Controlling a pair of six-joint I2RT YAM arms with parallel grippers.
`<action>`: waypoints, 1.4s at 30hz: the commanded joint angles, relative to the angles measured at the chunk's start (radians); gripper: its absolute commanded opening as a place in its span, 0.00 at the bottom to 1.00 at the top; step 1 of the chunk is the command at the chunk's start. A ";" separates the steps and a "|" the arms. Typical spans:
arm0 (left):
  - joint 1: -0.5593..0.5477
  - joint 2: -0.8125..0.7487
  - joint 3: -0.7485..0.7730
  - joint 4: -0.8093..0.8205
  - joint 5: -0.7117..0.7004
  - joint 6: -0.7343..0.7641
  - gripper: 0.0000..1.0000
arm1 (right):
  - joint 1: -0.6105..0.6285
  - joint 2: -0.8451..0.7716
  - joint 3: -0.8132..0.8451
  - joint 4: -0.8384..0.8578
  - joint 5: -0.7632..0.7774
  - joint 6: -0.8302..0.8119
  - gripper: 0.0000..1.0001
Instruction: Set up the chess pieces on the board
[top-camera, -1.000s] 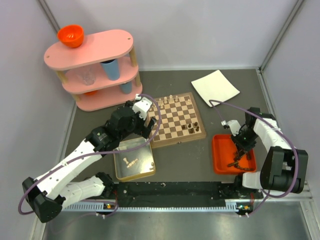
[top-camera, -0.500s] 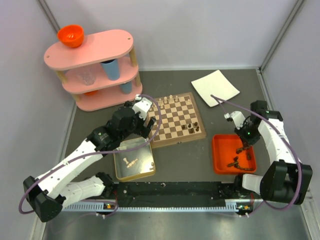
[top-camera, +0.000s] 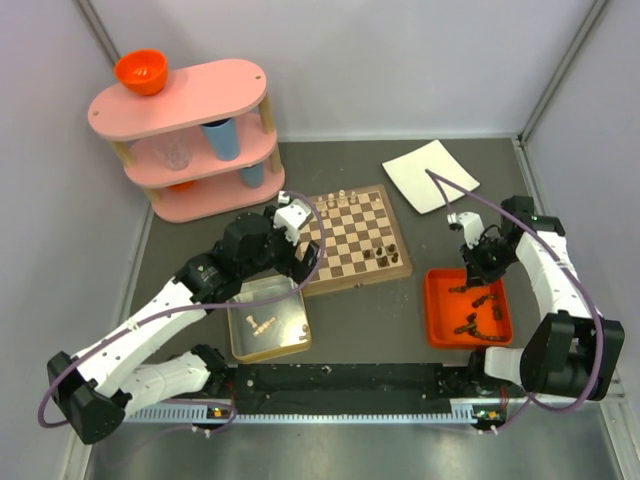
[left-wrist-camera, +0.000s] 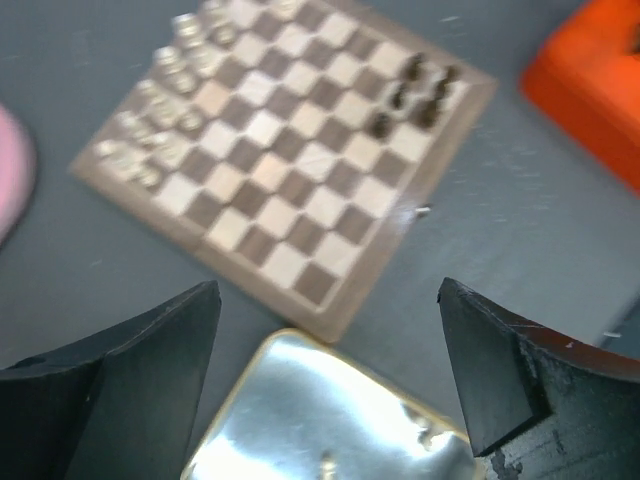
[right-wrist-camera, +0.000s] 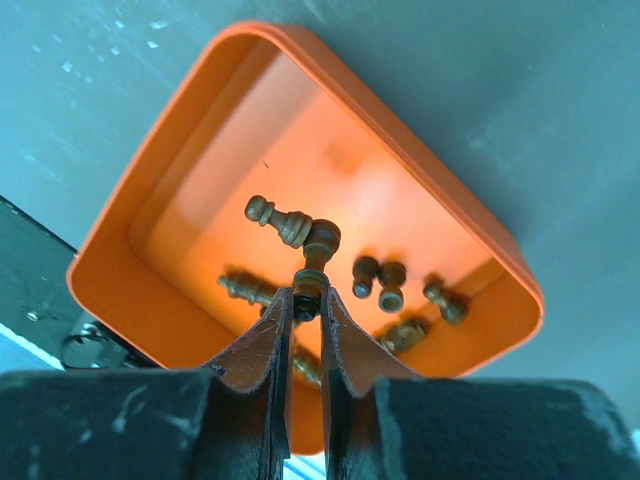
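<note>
Since a second ago the right arm has risen from low over the near side of the orange tray (right-wrist-camera: 300, 150), and its tip now hangs over the tray's far part; the left arm has barely shifted. The right end effector (right-wrist-camera: 308, 300) is clamped on one dark chessman (right-wrist-camera: 311, 284), pinched near its top with the rest showing just past the fingertips. The piece is seen nearly end-on, so its long axis seems to run along the fingers, though I cannot be sure. Below it, several more dark pieces (right-wrist-camera: 378, 275) lie toppled on the tray floor. Across the worktop (top-camera: 370, 320) to the left, the left end effector (left-wrist-camera: 325, 330) stands wide open and empty. It hovers where the silver tin (left-wrist-camera: 300, 420) meets the near-left edge of the chessboard (top-camera: 345, 245). The coming move turns on the fact that the board lies to the left of the held piece and slightly farther out, across a strip of bare worktop. The few dark men already placed (top-camera: 386, 252) stand along the board's right side, the side facing the tray. The right arm is therefore the nearer one, and a leftward carry should reach them. The pale chessmen (top-camera: 335, 200) are gathered toward the board's far-left edge.
</note>
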 joint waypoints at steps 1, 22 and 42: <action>-0.001 0.029 -0.002 0.151 0.383 -0.189 0.94 | 0.004 0.003 -0.001 0.049 -0.147 0.039 0.00; -0.215 0.798 0.204 0.794 0.545 -0.943 0.63 | 0.004 -0.077 -0.029 0.042 -0.311 0.066 0.00; -0.263 1.010 0.423 0.610 0.452 -0.875 0.50 | 0.004 -0.109 -0.010 0.014 -0.347 0.053 0.00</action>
